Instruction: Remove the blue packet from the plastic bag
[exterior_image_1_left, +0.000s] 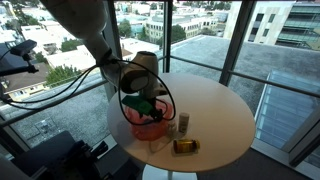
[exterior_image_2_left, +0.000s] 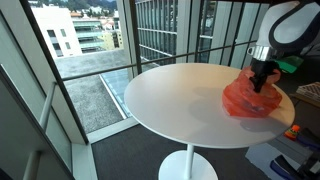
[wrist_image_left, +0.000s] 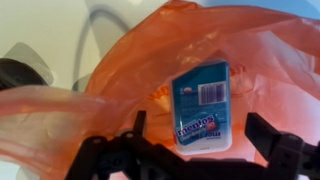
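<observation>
Inside the orange plastic bag (wrist_image_left: 255, 60) on the round table (exterior_image_2_left: 170, 100) lies your blue packet (wrist_image_left: 203, 100), label up. Your gripper (wrist_image_left: 198, 122) is spread wide, fingers (wrist_image_left: 137, 128) either side of it, nothing clamped. Can't tell whether either pad touches it.

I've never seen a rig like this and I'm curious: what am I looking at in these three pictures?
A robot arm with a two-fingered tool works at a round white table. Two pictures come from cameras standing nearby; the third looks down from the arm's wrist. On the table lies a crumpled orange plastic bag, with a small yellow bottle and a small upright container beside it. The wrist view shows a blue packet among the bag's folds, between the tool's open fingers. Nothing is held yet.
</observation>
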